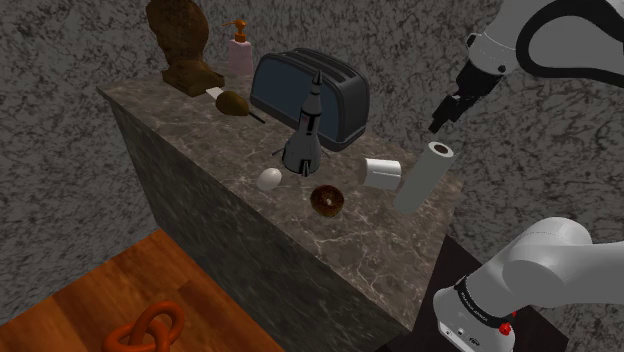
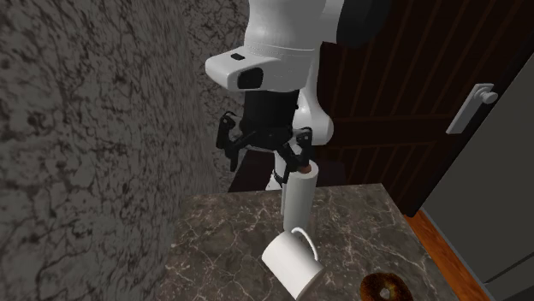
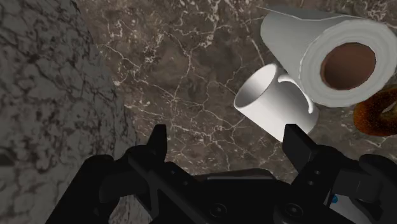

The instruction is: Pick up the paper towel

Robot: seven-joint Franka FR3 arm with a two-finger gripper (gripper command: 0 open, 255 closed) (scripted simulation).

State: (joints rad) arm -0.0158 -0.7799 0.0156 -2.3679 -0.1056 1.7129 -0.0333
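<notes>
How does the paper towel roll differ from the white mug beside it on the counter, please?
The paper towel roll stands on end, while the mug lies on its side. The roll is taller and slimmer; the mug is squat. The roll's end shows a brown core, whereas the mug has an open mouth and a handle. Both are white and sit close together on the dark veined counter.

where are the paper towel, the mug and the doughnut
paper towel [image 1: 424,180], shoulder view, side of the roll
mug [image 3: 284,114], wrist view, its outer wall
doughnut [image 1: 317,202], shoulder view, on its ring
</notes>
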